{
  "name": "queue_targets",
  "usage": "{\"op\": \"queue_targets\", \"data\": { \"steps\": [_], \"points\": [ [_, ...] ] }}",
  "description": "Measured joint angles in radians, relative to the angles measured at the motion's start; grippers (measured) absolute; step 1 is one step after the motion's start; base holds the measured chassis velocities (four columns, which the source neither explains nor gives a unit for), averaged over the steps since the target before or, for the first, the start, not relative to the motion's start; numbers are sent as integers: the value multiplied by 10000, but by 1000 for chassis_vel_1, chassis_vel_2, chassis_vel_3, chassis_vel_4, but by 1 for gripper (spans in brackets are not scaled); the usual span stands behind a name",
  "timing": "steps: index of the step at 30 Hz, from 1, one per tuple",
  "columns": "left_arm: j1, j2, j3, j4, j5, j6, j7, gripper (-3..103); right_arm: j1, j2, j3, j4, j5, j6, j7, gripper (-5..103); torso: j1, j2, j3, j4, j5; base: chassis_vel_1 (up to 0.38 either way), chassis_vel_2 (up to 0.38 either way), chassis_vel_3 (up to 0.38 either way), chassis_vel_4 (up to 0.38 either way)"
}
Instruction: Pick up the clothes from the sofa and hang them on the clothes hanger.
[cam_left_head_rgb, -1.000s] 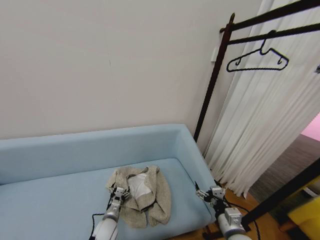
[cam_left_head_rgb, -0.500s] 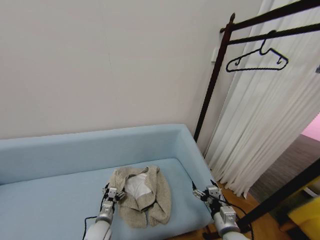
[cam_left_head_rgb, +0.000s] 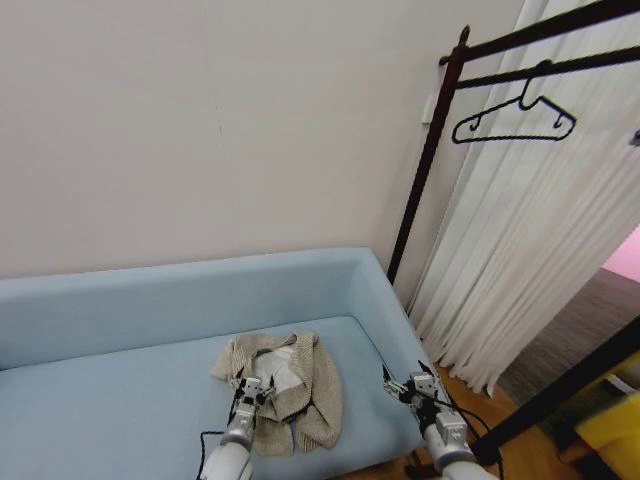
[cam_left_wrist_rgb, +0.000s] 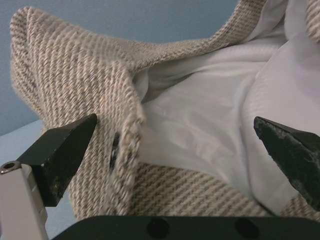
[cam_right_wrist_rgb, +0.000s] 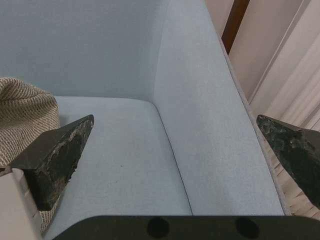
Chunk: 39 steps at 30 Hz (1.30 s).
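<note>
Bottom centre, my left gripper (cam_left_head_rgb: 253, 386) gaped wide, empty, over the cardigan (cam_left_head_rgb: 318, 398); my right gripper (cam_left_head_rgb: 411, 386) gaped empty, lower right.

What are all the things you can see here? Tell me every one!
sofa: one, light blue, against the wall
cardigan: one, beige knit with white lining, crumpled on the sofa seat
clothes hanger: one, black, bare, hanging on the rack
clothes rack: one, dark brown, right of the sofa
curtain: one, white, behind the rack
wall: one, off-white, behind the sofa
yellow thing: one, at the far right edge; cannot tell what it is
left gripper: one, silver with black fingers, open, at the cardigan
right gripper: one, silver with black fingers, open, over the sofa's right end
</note>
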<state>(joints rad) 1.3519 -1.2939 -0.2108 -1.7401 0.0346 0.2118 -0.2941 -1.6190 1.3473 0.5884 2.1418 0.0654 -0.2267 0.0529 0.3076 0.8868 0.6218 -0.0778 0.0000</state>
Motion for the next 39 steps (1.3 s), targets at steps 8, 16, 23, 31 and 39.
{"op": "queue_targets", "data": {
  "steps": [8, 16, 23, 31, 39],
  "points": [
    [32, 14, -459, 214, 281, -232, -116, 100, 75, 88, -30, -145, -86, -8, -5, 100, 0, 0, 0, 0, 1, 0, 0, 0, 0],
    [96, 20, -672, 186, 264, -236, -111, 100, 132, 181, -113, -291, -205, 50, -14, 100, 0, 0, 0, 0, 0, 0, 0, 0, 0],
    [83, 27, -745, 140, 244, -288, 65, 88, 151, 190, -167, -320, -222, 70, -15, 100, 0, 0, 0, -1, 0, 0, 0, 0, 0],
    [52, -40, -761, 288, 217, -295, 157, 55, 148, 126, -181, -320, -235, 71, -13, 100, 0, 0, 0, 0, 0, 0, 0, 0, 0],
    [160, -74, -760, 18, 285, -305, 185, 28, 144, 102, -170, -282, -241, 76, -6, 100, 0, 0, 0, -1, 0, 0, 0, 0, 0]
  ]
}}
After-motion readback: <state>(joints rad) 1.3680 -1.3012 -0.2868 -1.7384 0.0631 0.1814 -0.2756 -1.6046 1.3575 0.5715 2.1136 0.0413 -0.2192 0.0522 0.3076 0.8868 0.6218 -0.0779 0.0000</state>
